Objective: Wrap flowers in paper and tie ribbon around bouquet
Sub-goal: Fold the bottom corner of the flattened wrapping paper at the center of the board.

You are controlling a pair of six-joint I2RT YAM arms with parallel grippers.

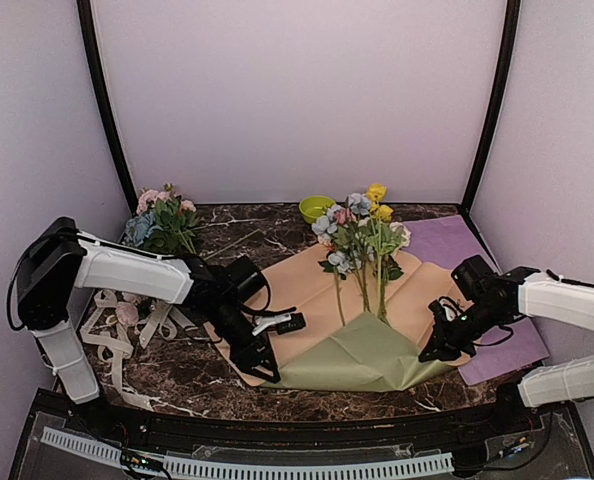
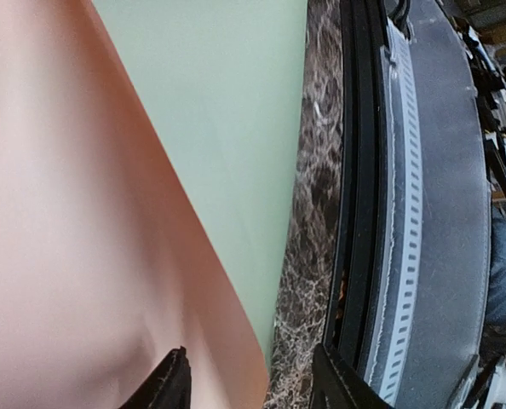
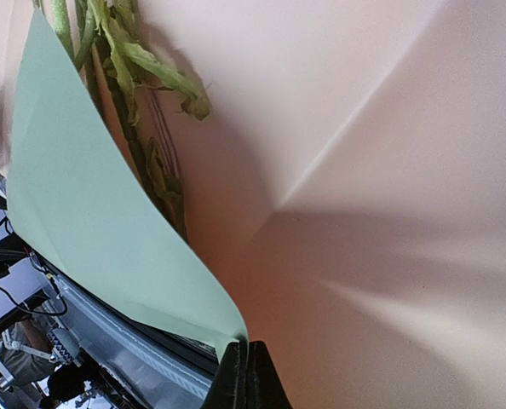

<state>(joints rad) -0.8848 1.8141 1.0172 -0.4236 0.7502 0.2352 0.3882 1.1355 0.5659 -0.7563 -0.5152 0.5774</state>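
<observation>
The flowers (image 1: 362,240) lie with their stems (image 3: 125,77) on the peach sheet of the paper (image 1: 307,290). The sage-green sheet (image 1: 362,355) is folded up over the stem ends. My left gripper (image 1: 267,368) sits at the paper's near left edge. It is open (image 2: 253,385), and the peach edge (image 2: 236,341) runs between its fingers (image 2: 163,388). My right gripper (image 1: 433,350) is at the near right corner, shut (image 3: 246,375) on the paper where the green sheet (image 3: 83,213) and the peach sheet (image 3: 364,170) meet. The ribbon (image 1: 112,330) lies tangled at the far left.
A loose cluster of pink and blue blooms (image 1: 162,220) sits at the back left. A small green bowl (image 1: 315,207) stands behind the flowers. A purple sheet (image 1: 457,250) lies flat under the right arm. The table's front rail (image 2: 406,213) runs close to the left gripper.
</observation>
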